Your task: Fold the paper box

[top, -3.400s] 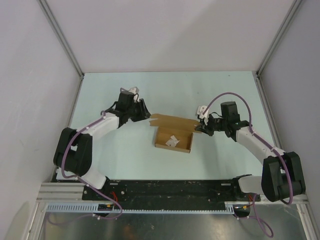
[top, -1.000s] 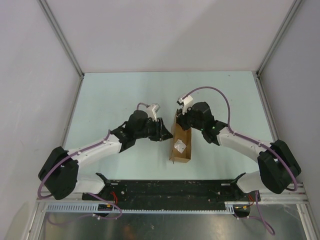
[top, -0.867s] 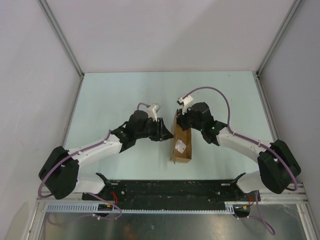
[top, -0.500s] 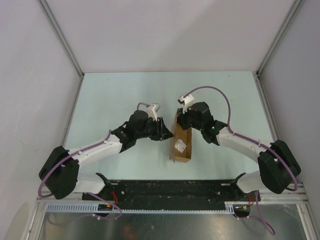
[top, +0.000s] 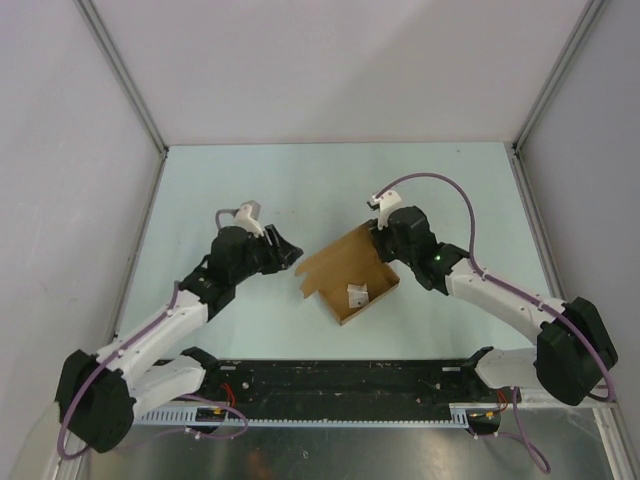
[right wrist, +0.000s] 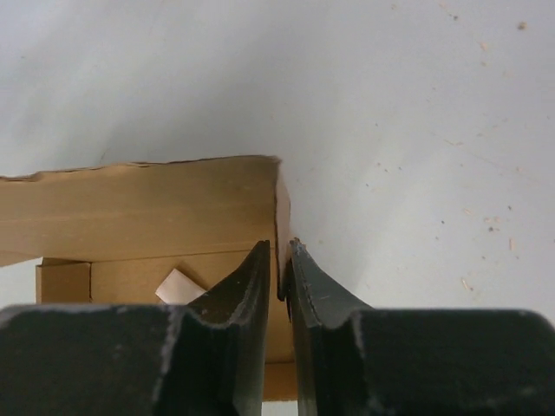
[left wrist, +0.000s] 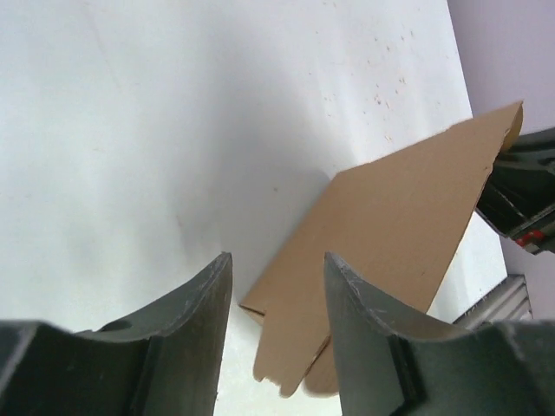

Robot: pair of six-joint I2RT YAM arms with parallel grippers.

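Note:
The paper box [top: 340, 262] is a brown kraft carton lying on the table mid-view, its open side up and a flat flap spread toward the left. My right gripper [top: 385, 240] sits at its far right corner. In the right wrist view its fingers [right wrist: 279, 247] straddle the box's thin side wall [right wrist: 139, 204], slightly open with a sliver of gap. My left gripper [top: 285, 252] is off to the box's left and does not touch it. It is open [left wrist: 277, 257] and holds nothing, with the brown flap [left wrist: 390, 217] lying beyond its tips.
A small white wad of paper [top: 358, 294] lies inside the box, also visible past the right fingers [right wrist: 178, 284]. The pale table is bounded by grey walls at the back and sides. A black rail [top: 340, 375] runs along the near edge.
The box has swung from a narrow, end-on pose to lying wide and turned. My left arm has pulled back to the left and opened wider. The right jaws have eased apart a little.

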